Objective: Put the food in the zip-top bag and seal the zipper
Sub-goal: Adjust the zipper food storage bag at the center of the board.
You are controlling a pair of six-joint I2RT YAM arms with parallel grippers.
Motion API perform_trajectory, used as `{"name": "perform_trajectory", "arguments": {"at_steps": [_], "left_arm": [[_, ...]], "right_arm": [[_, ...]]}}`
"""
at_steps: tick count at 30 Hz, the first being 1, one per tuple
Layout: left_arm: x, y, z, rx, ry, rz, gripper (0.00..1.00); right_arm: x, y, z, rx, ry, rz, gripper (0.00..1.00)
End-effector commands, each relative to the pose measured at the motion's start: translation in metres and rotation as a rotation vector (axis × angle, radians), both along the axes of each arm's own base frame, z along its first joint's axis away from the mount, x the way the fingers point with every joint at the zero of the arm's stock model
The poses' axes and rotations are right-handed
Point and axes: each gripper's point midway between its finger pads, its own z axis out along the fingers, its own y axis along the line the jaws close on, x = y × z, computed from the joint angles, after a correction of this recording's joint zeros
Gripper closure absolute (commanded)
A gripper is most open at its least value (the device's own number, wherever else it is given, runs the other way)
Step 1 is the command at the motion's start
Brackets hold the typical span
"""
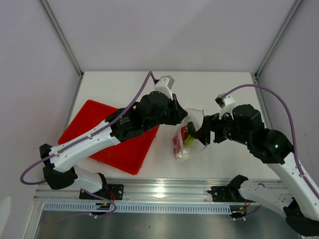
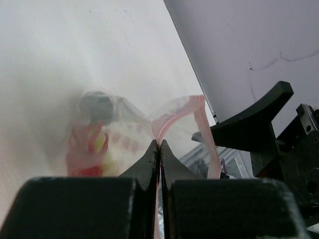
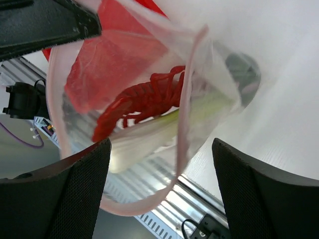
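The clear zip-top bag [image 1: 190, 135] hangs between my two grippers above the table, its mouth open. Inside it lie the red lobster [image 3: 139, 99], the white-and-green leek [image 3: 164, 130] and the dark-green fruit [image 3: 243, 74]. My left gripper [image 1: 183, 118] is shut on the pink zipper strip [image 2: 172, 117], pinched at the fingertips [image 2: 153, 152]. My right gripper [image 3: 162, 172] is open, its jaws standing wide on either side of the bag's mouth and the zipper strip [image 3: 185, 104], not touching it. In the top view my right gripper [image 1: 203, 131] is at the bag's right edge.
The red tray [image 1: 84, 119] lies on the white table to the left, partly under my left arm. The metal rail at the table's near edge [image 1: 164, 191] runs in front of the bag. Grey walls enclose the table at the back and sides.
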Motion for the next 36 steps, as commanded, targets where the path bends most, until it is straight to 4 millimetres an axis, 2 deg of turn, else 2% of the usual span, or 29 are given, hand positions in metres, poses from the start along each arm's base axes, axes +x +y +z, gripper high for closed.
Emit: {"name": "perform_trajectory", "arguments": {"at_steps": [1,2,5,8,12,16,20,24,28,30,36], "left_arm": [[0.007,0.012,0.038,-0.122,-0.021,0.083,0.99],[0.01,0.015,0.033,-0.117,-0.012,0.108,0.99],[0.018,0.025,0.036,-0.132,-0.009,0.194,0.99],[0.022,0.025,0.039,-0.148,-0.006,0.221,0.99],[0.026,0.022,0.043,-0.166,-0.004,0.241,0.99],[0.029,0.014,0.048,-0.178,0.006,0.241,0.99],[0.03,0.006,0.053,-0.177,0.002,0.235,1.0],[0.03,0.001,0.055,-0.174,0.002,0.229,0.99],[0.031,-0.005,0.055,-0.167,0.0,0.215,0.99],[0.031,-0.009,0.056,-0.166,0.0,0.202,0.99],[0.026,-0.025,0.055,-0.169,0.014,0.16,1.0]], "right_arm": [[0.001,-0.011,0.01,0.029,0.0,-0.09,0.16],[0.0,-0.011,0.012,0.039,0.004,-0.094,0.16],[-0.009,-0.007,0.022,0.084,0.016,-0.064,0.15],[-0.016,-0.005,0.03,0.117,0.028,-0.048,0.16],[-0.022,-0.014,0.031,0.129,0.027,-0.074,0.15],[-0.035,-0.012,0.021,0.133,0.068,-0.028,0.15],[-0.051,0.0,0.01,0.157,0.149,0.051,0.18],[-0.065,0.012,0.008,0.217,0.198,0.115,0.18],[-0.072,0.019,-0.002,0.235,0.271,0.13,0.18],[-0.071,0.019,-0.009,0.224,0.284,0.113,0.19],[-0.043,0.005,-0.021,0.175,0.225,-0.064,0.2]]}}
